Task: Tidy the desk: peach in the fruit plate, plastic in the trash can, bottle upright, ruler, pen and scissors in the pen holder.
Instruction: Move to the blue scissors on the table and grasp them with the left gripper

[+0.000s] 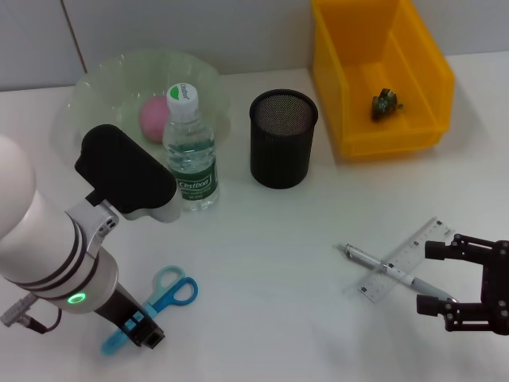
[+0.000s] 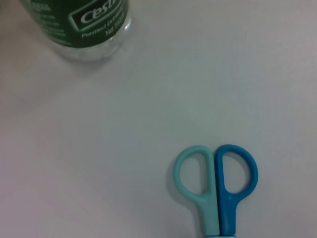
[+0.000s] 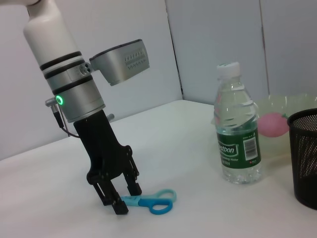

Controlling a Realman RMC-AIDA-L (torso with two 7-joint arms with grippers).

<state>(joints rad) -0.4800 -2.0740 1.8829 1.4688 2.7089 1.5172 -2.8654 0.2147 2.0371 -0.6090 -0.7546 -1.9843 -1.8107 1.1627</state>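
Observation:
The blue scissors [image 1: 171, 292] lie flat on the table at the front left, also in the left wrist view [image 2: 216, 186] and the right wrist view [image 3: 151, 202]. My left gripper [image 1: 138, 330] is down at their blade end, open, a finger [image 3: 118, 204] on either side of the blades. The ruler [image 1: 404, 256] and pen [image 1: 380, 266] lie crossed at the front right. My right gripper [image 1: 428, 278] is open just right of them, level with the pen's end. The bottle [image 1: 189, 151] stands upright. The peach [image 1: 153, 115] is in the fruit plate [image 1: 95, 87]. The pen holder [image 1: 283, 139] is empty.
The yellow bin [image 1: 382, 72] at the back right holds a dark scrap of plastic [image 1: 386, 104]. The bottle [image 3: 237, 134] stands between the plate and the pen holder [image 3: 304, 158]. My left arm's camera housing [image 1: 123, 171] hangs close to the bottle.

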